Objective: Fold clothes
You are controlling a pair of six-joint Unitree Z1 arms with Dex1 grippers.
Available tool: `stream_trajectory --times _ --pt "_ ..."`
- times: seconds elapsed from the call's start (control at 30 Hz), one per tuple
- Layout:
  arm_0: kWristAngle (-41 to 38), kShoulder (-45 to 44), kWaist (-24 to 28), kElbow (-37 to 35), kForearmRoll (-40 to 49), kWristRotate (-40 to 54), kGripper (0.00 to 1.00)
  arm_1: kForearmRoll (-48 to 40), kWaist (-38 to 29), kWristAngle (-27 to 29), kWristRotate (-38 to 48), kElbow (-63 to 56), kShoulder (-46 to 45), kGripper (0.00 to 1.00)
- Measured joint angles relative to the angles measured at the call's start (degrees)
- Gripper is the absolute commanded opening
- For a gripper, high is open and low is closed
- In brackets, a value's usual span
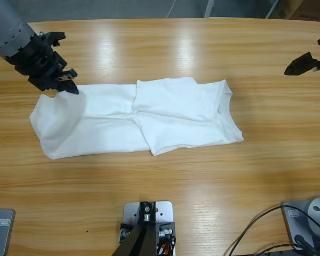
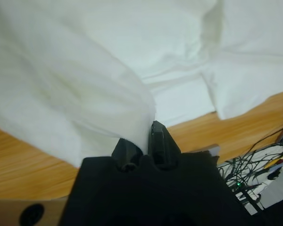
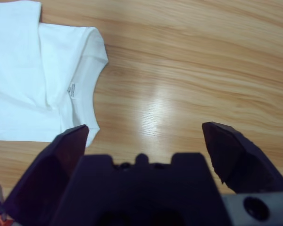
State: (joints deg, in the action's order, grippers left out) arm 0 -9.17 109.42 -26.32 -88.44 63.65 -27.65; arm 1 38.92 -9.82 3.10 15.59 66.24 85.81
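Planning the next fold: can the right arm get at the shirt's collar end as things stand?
Probably yes. The right tool hangs open over bare table beside the T-shirt, its collar facing it with nothing between. The left tool is shut on the far hem.

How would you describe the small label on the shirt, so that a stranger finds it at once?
Start at the long wooden table and find the plain white cotton T-shirt lying on it. Go to its round neck opening; the small white neck label sits just inside it. It alone carries tiny dark print; the cloth around it is blank.
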Motion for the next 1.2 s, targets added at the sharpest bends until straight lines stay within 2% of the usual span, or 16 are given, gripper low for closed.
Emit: stream_trajectory --times 0.13,0.43,0.57,0.6,0.63,0.67,0.7,0.83,0.9,0.97,1.07,1.1,1.13,1.17,1.2 --pt "0.0 -1.1 4.7 3.3 0.0 1.0 0.000 -0.3 0.0 -0.2 0.0 0.0 0.0 0.977" --pt "-0.1 -8.0 26.5 16.0 -2.5 10.6 0.000 -0.3 0.0 -0.3 0.5 0.0 1.2 0.982" --pt "-0.5 -8.4 31.9 20.7 -5.0 11.9 0.000 -0.3 0.0 -0.3 0.9 0.0 1.5 0.982" --pt "-0.6 -8.5 32.8 21.4 -5.4 11.9 0.112 -0.3 0.0 -0.3 0.9 0.0 1.5 0.982" --pt "-0.6 -8.5 33.6 21.9 -5.9 11.9 0.532 -0.3 0.0 -0.3 0.9 0.0 1.5 0.983" --pt "-0.6 -8.5 34.3 22.3 -6.3 11.9 0.822 -0.3 0.0 -0.3 0.9 0.0 1.5 0.991" --pt "-0.6 -8.5 34.8 22.4 -6.6 11.9 0.962 -0.3 0.0 -0.3 0.9 0.0 1.5 0.999" --pt "-0.6 -10.2 34.5 22.4 -7.9 11.8 0.968 -0.3 -0.3 -0.5 1.0 -0.1 1.5 0.999" --pt "-0.6 -12.7 33.3 22.3 -8.4 11.8 0.968 -0.6 -1.7 -2.5 0.7 -0.1 1.5 0.991" --pt "-0.1 -15.5 31.3 22.1 -8.6 12.2 0.968 -2.4 -5.7 -6.5 -3.9 -0.2 1.5 0.982" --pt "1.1 -19.0 25.9 21.8 -8.8 19.0 0.968 -7.2 -15.6 -10.4 -17.7 -1.0 2.3 0.914" --pt "1.5 -19.8 24.1 21.7 -8.8 22.2 0.968 -8.9 -18.2 -11.7 -21.6 -1.7 3.0 0.876" --pt "2.2 -20.3 22.4 21.6 -8.8 25.7 0.968 -10.5 -20.2 -12.5 -25.1 -2.5 3.7 0.686" --pt "3.1 -20.7 21.1 21.6 -8.8 29.2 0.968 -11.6 -21.5 -13.1 -28.5 -3.2 4.7 0.351" --pt "3.9 -21.1 20.3 21.5 -8.8 31.9 0.968 -12.4 -22.2 -13.4 -31.4 -3.6 5.7 0.065"
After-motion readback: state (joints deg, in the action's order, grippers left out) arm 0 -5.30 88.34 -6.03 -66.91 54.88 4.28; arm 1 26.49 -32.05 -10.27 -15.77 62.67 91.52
